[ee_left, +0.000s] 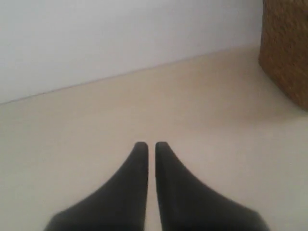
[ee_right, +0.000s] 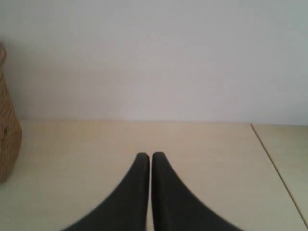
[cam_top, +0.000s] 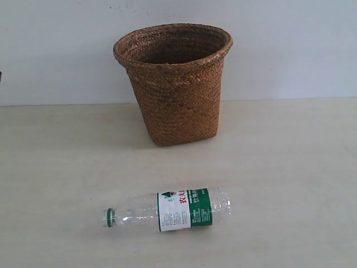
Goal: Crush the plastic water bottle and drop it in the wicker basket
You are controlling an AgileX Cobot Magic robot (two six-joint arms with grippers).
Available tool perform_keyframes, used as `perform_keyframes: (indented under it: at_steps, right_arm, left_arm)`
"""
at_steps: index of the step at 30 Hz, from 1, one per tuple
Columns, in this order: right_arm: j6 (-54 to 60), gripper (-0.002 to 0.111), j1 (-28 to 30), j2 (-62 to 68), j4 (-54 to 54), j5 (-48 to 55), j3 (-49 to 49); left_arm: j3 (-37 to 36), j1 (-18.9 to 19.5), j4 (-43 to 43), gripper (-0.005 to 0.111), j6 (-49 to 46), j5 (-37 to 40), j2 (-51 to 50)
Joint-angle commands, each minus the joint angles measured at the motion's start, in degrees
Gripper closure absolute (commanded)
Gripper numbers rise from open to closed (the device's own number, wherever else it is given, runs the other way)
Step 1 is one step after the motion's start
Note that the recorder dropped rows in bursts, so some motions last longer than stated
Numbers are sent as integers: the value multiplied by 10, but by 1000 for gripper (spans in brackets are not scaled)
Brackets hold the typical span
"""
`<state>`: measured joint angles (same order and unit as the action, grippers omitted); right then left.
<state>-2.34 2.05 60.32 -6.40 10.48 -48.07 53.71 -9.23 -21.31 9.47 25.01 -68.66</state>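
**No grab, no crush so far**

Checked the left gripper [ee_left: 151, 143] first: clenched, just a sliver of gap between the dark fingertips, gripping nothing, moving high over bare bench [ee_left: 72, 159]. Can make out the basket [ee_left: 286, 53] ahead of it and off to one side, well apart from the tips, with only a strip of woven wall in shot.

Same deal with the right gripper [ee_right: 149, 154]: pressed closed, tips pretty much touching, nothing held. Catches a bit of basket ahead and off to the side too, also well clear of the fingertips. Also shows a thin seam [ee_right: 275, 168] in the bench, running ahead on the side away from the basket.

Found the bottle [cam_top: 173, 210] in the exterior view only. Lying on its side on the bench, on the near side of the basket and apart from it. Green cap [cam_top: 110, 217] pointing toward the left arm's side, green-and-white label [cam_top: 185, 209] wrapped round the middle. Looks round and full-shaped, not crushed. Can't really place it against either gripper, what with both of them out of that view, but definitely not between any fingers.

As for the basket: standing upright, rim up, near the pale wall [cam_top: 290, 44].
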Motion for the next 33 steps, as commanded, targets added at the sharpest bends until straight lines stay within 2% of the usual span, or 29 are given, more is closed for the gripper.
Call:
perform_keyframes:
  at_steps: [1, 3, 5, 6, 10, 15, 17, 19, 21, 24, 25, 27, 30, 33]
  right_arm:
    - [95, 108, -45, 79, 2, 155, -75]
    - [143, 108, -77, 119, 30, 211, -106]
    - [243, 108, -104, 157, 102, 264, -133]
    - [281, 108, -111, 171, 139, 282, -141]
    - [392, 108, -127, 224, 266, 352, -175]
    - [439, 108, -161, 274, 315, 402, -207]
    - [444, 108, -179, 292, 321, 415, -215]
    - [450, 108, -197, 308, 327, 423, -223]
    - [450, 108, -212, 322, 327, 428, -230]
    - [450, 108, -228, 338, 327, 430, -232]
    - [450, 108, -234, 342, 327, 430, -232]
    - [450, 108, -241, 352, 329, 430, -232]
    - [449, 108, -253, 369, 328, 428, -232]
    - [449, 108, -260, 383, 329, 416, -232]
  left_arm:
    - [56, -41, 69, 102, -125, 104, -64]
    - [74, -50, 172, 102, -278, 131, -91]
    - [77, -51, 298, 102, -433, 146, -105]
    - [77, -51, 337, 102, -479, 155, -111]
    - [77, -51, 431, 102, -604, 196, -129]
    - [77, -55, 493, 102, -733, 250, -156]
    - [77, -63, 497, 102, -766, 260, -169]
    - [77, -75, 497, 93, -785, 265, -188]
    - [77, -85, 494, 75, -805, 271, -209]
    - [77, -94, 479, 40, -816, 273, -238]
    - [77, -95, 476, 33, -816, 273, -248]
    - [77, -95, 474, 33, -825, 273, -264]
    - [77, -95, 472, 40, -850, 273, -290]
    - [77, -95, 472, 40, -862, 261, -316]
